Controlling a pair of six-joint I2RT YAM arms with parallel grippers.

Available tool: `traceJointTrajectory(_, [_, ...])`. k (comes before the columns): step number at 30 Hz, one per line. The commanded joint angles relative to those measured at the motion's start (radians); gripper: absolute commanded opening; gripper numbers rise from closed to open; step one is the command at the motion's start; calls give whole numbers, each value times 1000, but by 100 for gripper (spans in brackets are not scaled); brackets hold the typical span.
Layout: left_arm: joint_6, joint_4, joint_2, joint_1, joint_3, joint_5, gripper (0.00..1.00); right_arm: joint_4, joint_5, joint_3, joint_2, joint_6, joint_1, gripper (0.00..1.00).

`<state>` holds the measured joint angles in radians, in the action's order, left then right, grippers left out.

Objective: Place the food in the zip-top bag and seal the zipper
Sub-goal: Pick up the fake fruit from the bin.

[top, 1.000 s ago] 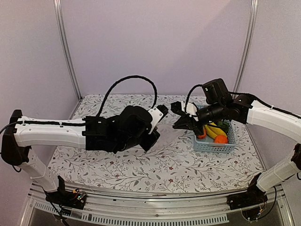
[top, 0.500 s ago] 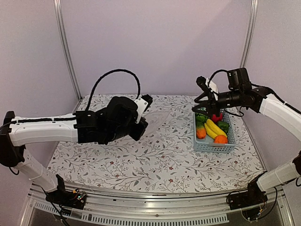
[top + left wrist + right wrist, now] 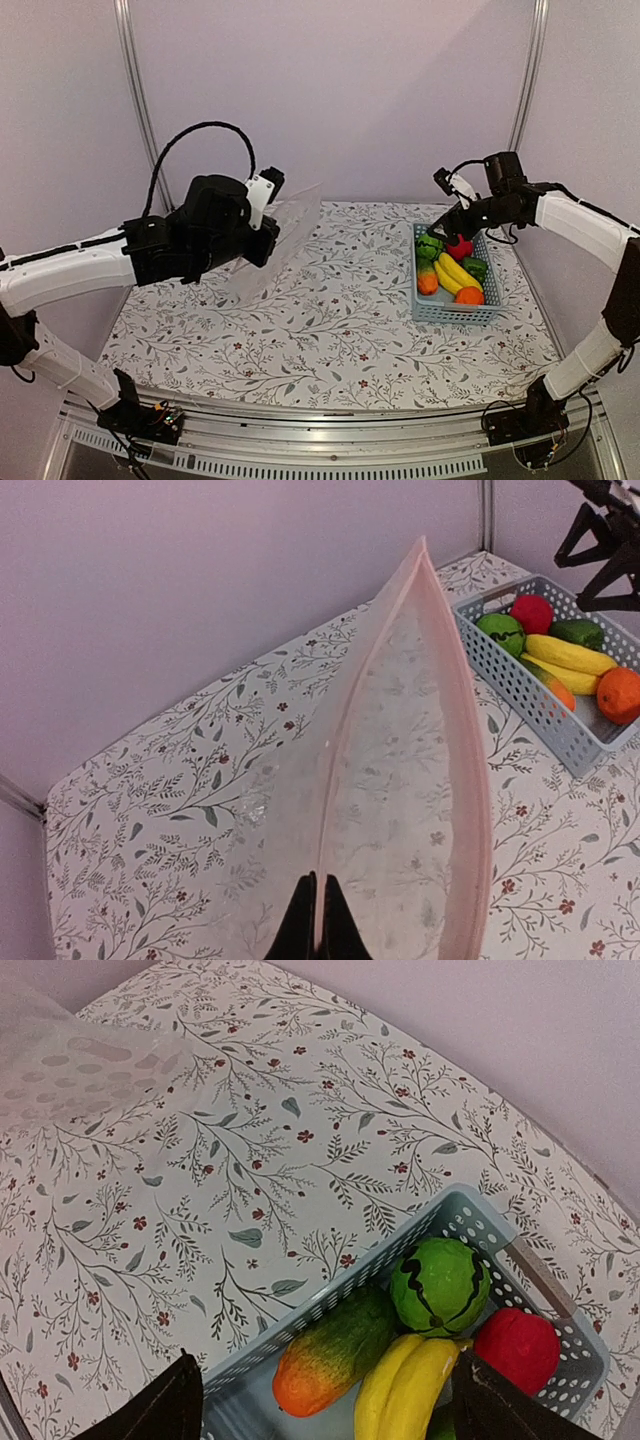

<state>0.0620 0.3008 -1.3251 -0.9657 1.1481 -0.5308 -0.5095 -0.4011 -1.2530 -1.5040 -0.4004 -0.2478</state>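
Observation:
My left gripper [image 3: 318,882] [image 3: 272,222] is shut on one lip of the clear zip-top bag [image 3: 400,780] [image 3: 290,230], which hangs lifted over the table's left half. Its mouth gapes, with the pinkish zipper [image 3: 470,780] strips apart. The food lies in a light-blue basket [image 3: 330,1290] [image 3: 455,312]: green round one [image 3: 440,1285], red apple [image 3: 515,1350], bananas [image 3: 410,1390], carrot-like piece [image 3: 330,1355], orange [image 3: 469,295], dark green piece [image 3: 476,267]. My right gripper [image 3: 330,1400] [image 3: 448,205] hovers open and empty above the basket's far end.
The flowered tablecloth [image 3: 340,330] covers the table. Purple walls and metal posts [image 3: 140,110] close in the back and sides. The basket stands near the right edge.
The right gripper let go of the bag, opened wide and swung right over the basket. The left arm carried the bag up and to the left.

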Motion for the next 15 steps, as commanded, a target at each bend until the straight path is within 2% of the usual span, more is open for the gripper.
traceJointTrajectory(1, [-5, -87, -132, 12, 20, 153, 0, 9, 139, -73, -107, 61, 8, 88])
traceJointTrajectory(6, [3, -161, -237, 17, 95, 271, 0, 11, 237, -149, -246, 81, 8, 90])
traceJointTrajectory(10, [87, -223, -242, 59, 75, 437, 0, 12, 283, -186, -341, 85, 10, 88])
traceJointTrajectory(15, [184, -240, -218, 63, 97, 481, 0, 15, 307, -227, -419, 86, 10, 84])
